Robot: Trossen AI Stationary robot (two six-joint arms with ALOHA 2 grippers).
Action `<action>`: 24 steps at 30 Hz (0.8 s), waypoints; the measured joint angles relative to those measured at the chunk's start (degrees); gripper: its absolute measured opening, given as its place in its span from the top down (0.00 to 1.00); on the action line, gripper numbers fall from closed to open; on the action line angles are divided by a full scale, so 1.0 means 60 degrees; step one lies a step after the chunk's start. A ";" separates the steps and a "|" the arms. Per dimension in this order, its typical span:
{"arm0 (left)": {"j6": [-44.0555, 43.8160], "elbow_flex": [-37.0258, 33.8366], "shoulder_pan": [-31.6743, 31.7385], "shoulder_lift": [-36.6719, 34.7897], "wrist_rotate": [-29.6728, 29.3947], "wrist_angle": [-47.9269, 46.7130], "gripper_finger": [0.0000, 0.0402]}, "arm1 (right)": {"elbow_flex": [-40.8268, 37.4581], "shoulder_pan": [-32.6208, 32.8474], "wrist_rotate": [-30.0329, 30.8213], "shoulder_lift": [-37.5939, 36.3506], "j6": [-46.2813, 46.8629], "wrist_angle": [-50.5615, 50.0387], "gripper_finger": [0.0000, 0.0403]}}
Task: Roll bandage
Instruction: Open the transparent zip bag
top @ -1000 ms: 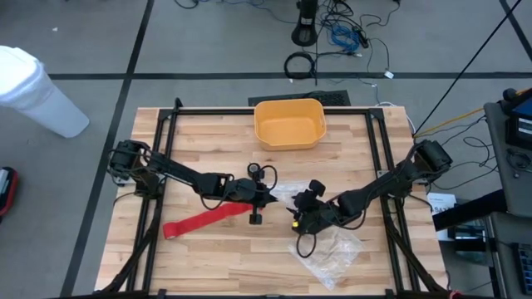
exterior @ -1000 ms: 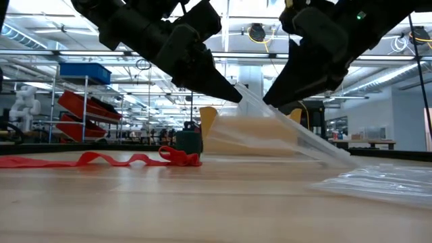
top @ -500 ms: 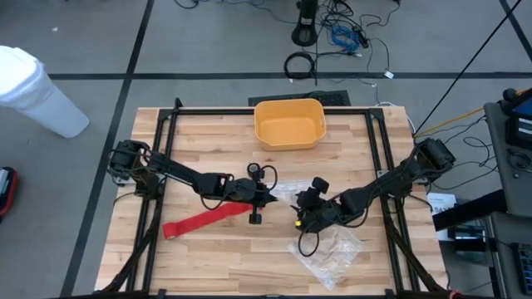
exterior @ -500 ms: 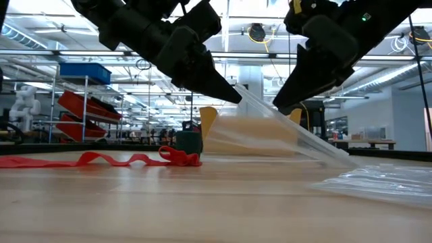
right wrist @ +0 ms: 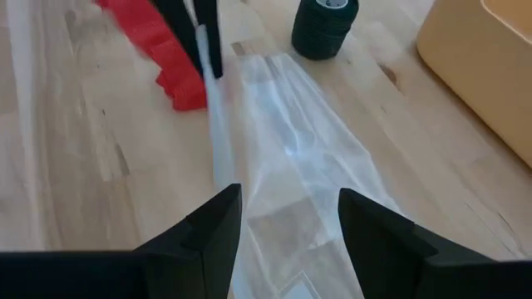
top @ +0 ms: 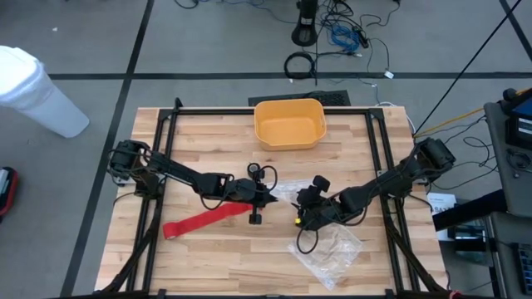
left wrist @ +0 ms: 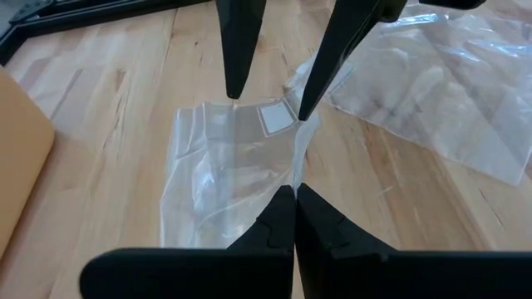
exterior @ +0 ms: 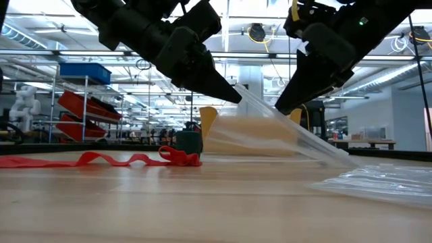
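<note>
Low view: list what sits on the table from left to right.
Bandage → dark green tape roll → lifted plastic bag → flat plastic bag.

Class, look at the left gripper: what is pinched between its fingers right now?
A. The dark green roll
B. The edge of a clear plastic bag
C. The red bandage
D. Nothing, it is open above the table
B: in the left wrist view the left gripper is shut on the clear bag; the bandage lies flat on the table, unheld.
</note>
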 joint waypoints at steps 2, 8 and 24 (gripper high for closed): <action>-0.0002 -0.0002 -0.0002 0.0000 0.0000 0.0002 1.00 | 0.0000 -0.0025 0.0025 0.0098 -0.0020 0.0154 0.54; -0.0003 -0.0002 0.0001 0.0000 0.0000 0.0047 1.00 | 0.0000 -0.0018 -0.0088 0.0542 -0.0061 0.0360 0.54; 0.0001 -0.0002 0.0001 0.0000 0.0000 0.0074 1.00 | 0.0000 -0.0019 0.0292 0.0060 -0.0461 0.0342 0.54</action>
